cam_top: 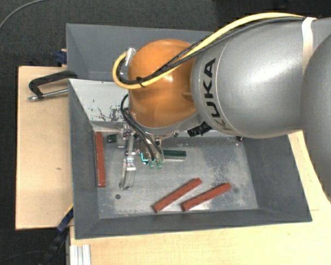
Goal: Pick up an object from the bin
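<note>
My gripper (138, 163) hangs low over the floor of the bin (215, 167); whether it is released or clenched I cannot tell. A dark green piece (175, 154) lies just beside it, seemingly untouched, so I should centre over that before closing.

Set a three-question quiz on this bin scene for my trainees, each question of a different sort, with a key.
1. How many reddish-brown bars lie in the bin?
2. True or false: the gripper is over the left half of the bin's floor, beside the bar along the left wall.
3. The two slanted bars lie: A) near the floor's lower edge in the view; B) on the far sloping wall; C) outside the bin.
Key: 1) three; 2) true; 3) A.
</note>
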